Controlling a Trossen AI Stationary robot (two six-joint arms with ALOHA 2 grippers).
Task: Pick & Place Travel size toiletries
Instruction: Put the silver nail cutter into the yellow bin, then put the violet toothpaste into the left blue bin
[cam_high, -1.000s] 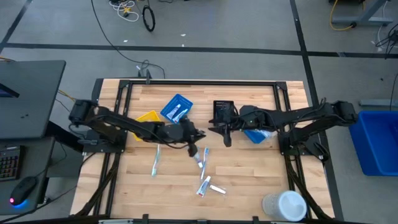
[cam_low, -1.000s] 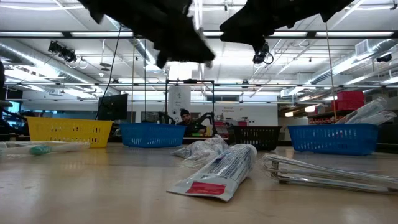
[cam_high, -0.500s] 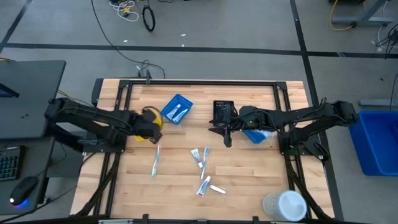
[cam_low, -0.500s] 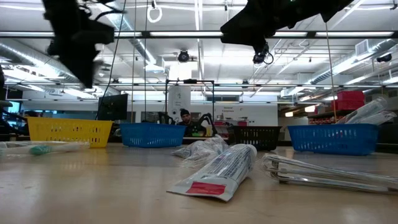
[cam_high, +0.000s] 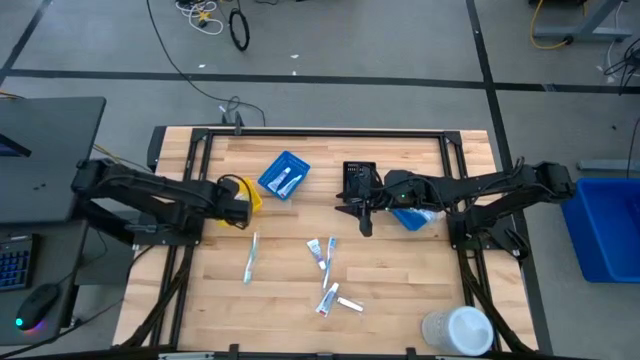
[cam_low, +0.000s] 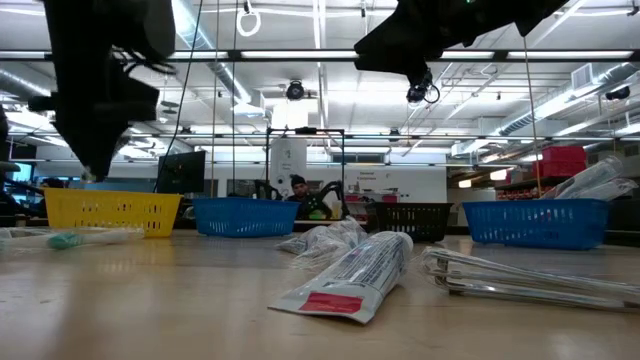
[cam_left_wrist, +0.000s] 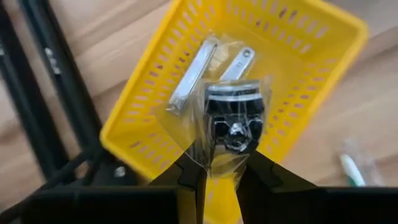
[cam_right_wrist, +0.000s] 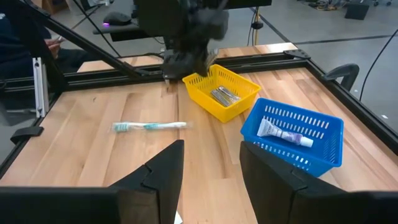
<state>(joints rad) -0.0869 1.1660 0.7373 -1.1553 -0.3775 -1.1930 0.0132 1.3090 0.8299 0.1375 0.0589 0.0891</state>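
Observation:
My left gripper (cam_left_wrist: 221, 171) hovers over the yellow bin (cam_left_wrist: 292, 68), pointing steeply down, shut on a metal nail clipper in a clear wrapper (cam_left_wrist: 233, 118). In the high view this gripper (cam_high: 238, 207) is at the yellow bin (cam_high: 247, 187) on the table's left. Metal items (cam_left_wrist: 193, 78) lie on the bin's floor. My right gripper (cam_right_wrist: 211, 177) stands open above mid-table next to the black bin (cam_high: 358, 176), with nothing between its fingers. A toothbrush (cam_high: 250, 257) and several tubes (cam_high: 320, 250) lie flat on the wood. My left gripper pinches the wrapped nail clipper between its two fingers, at the wrapper's handle end (cam_left_wrist: 217, 163). The fingers come from above, slanting down. The nail clipper's end (cam_left_wrist: 233, 102) sticks out past the fingertips, lifted clear above the yellow bin's floor.
A blue bin (cam_high: 284, 174) with tubes sits beside the yellow one, and another blue bin (cam_high: 412, 217) lies under my right arm. More tubes (cam_high: 330, 298) lie nearer the front. A large white round container (cam_high: 457, 330) stands at the near right corner.
My left gripper has gone from mid-table toward the table's left edge, ending over the yellow bin, and has tipped from nearly level to pointing steeply down.

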